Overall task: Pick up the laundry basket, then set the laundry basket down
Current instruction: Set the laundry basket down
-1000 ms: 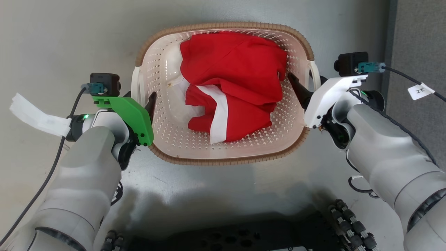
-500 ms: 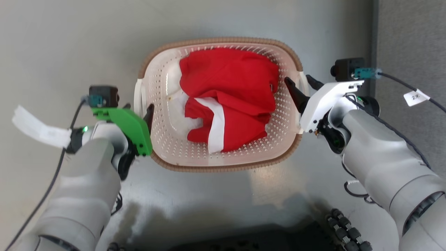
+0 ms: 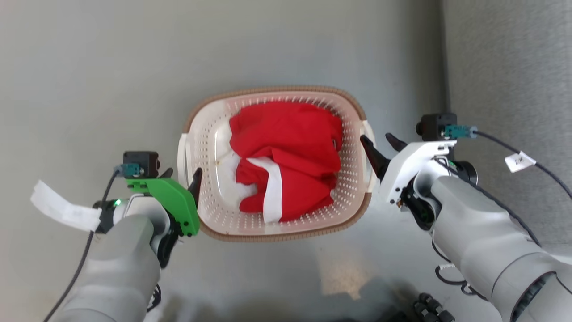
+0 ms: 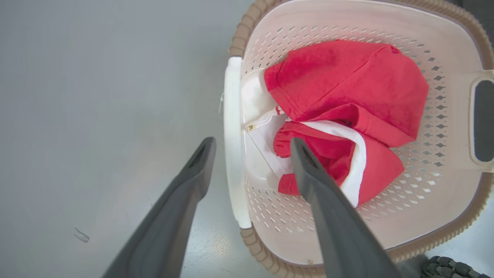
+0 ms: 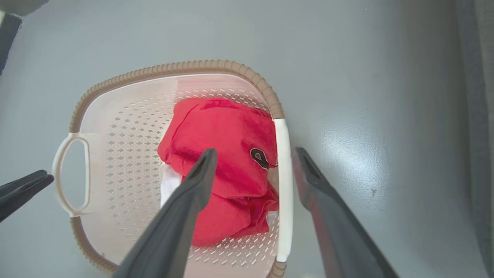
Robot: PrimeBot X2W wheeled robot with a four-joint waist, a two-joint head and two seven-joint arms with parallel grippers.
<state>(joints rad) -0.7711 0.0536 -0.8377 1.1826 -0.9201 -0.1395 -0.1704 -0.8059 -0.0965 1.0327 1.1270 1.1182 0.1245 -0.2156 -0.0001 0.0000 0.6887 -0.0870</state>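
On the grey floor [image 3: 89, 67] sits the cream-white perforated plastic laundry basket [image 3: 272, 89] holding red cloth [image 3: 286, 147], its white handles [image 4: 232, 143] at 9 and 3 o'clock straddled by the spread-fingered left gripper [image 3: 182, 171] and right gripper [image 3: 376, 137]; whether about to clamp or just let go, both sides should probably move together and squarely.

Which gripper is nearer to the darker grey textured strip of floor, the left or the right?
Right. The right gripper straddles the laundry basket's handle on the side toward that strip; the left gripper is at the opposite handle, across the basket.
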